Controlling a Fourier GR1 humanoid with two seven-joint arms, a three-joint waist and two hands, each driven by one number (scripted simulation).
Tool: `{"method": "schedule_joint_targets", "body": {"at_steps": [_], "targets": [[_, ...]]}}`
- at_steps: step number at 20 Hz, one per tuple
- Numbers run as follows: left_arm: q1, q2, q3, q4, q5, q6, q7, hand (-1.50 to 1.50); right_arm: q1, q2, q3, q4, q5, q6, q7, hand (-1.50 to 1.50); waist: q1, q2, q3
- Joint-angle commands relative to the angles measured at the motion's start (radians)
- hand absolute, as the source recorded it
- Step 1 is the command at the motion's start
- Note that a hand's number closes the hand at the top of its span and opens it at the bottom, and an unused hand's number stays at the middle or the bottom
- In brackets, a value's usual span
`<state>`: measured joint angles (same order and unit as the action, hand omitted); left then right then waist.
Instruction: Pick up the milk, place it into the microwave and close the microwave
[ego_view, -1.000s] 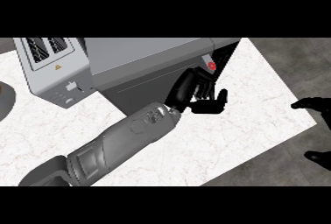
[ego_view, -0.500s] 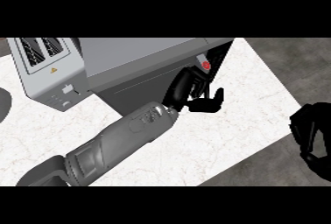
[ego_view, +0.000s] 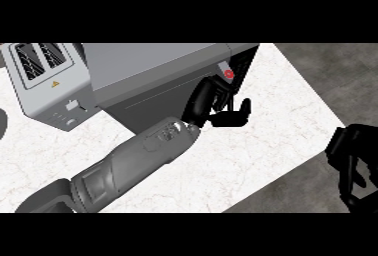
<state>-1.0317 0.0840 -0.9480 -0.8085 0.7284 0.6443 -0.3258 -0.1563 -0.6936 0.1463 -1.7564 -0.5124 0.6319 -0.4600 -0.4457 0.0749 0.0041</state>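
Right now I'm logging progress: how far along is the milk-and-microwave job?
No milk shows on the counter, so it may be inside already. The left hand is at the microwave front beside its red button. Whether the door is shut is unclear. The right hand idles.

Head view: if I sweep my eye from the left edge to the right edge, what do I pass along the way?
Toaster → microwave → left hand at the microwave's front → bare stretch of white counter → right hand at the right edge, beyond the counter.
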Motion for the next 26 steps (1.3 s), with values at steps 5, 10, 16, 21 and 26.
{"method": "schedule_joint_targets", "body": {"at_steps": [5, 10, 16, 21, 26], "targets": [[-0.083, -0.080, 0.007, 0.039, 0.016, -0.001, 0.006, 1.50, 0.013, 0.001, 0.028, -0.062, -0.019, 0.042, -0.016, 1.50, -0.037, 0.008, 0.003], [-0.038, -0.079, 0.119, 0.049, 0.070, 0.152, -0.035, 1.50, 0.033, -0.001, 0.027, -0.080, -0.022, 0.022, -0.001, 1.50, 0.003, -0.001, -0.004], [0.055, -0.082, 0.238, -0.033, 0.281, 0.010, 0.054, 1.50, 0.094, -0.016, 0.155, -0.129, -0.025, 0.070, 0.076, 1.50, 0.043, 0.037, -0.017], [0.105, -0.084, 0.279, -0.004, 0.375, -0.087, 0.041, 1.50, 0.151, 0.011, 0.185, -0.177, -0.026, 0.027, 0.090, 1.50, 0.073, 0.024, -0.014], [0.120, -0.084, 0.281, 0.052, 0.418, -0.175, 0.019, 1.50, 0.200, 0.047, 0.220, -0.232, -0.008, -0.021, 0.100, 1.50, 0.103, 0.018, -0.013]]}}
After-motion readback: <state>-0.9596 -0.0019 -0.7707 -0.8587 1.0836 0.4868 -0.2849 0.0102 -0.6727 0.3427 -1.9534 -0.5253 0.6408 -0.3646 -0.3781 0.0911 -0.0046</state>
